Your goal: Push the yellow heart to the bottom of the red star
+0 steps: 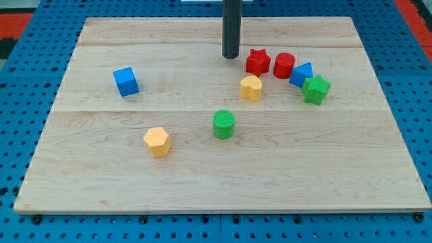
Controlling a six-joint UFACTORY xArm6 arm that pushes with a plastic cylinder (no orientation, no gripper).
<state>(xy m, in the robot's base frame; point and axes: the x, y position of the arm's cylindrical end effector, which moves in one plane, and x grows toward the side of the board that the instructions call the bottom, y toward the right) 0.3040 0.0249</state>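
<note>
The yellow heart (251, 88) lies on the wooden board, just below and slightly left of the red star (257, 61), with a small gap between them. My tip (231, 56) stands on the board to the left of the red star and above-left of the yellow heart, touching neither.
A red cylinder (284, 65) sits right of the red star, then a blue block (301, 73) and a green star (316, 89). A green cylinder (223, 124) and a yellow hexagon (157, 142) lie lower down. A blue cube (125, 82) is at the left. The wooden board (101, 182) rests on blue pegboard.
</note>
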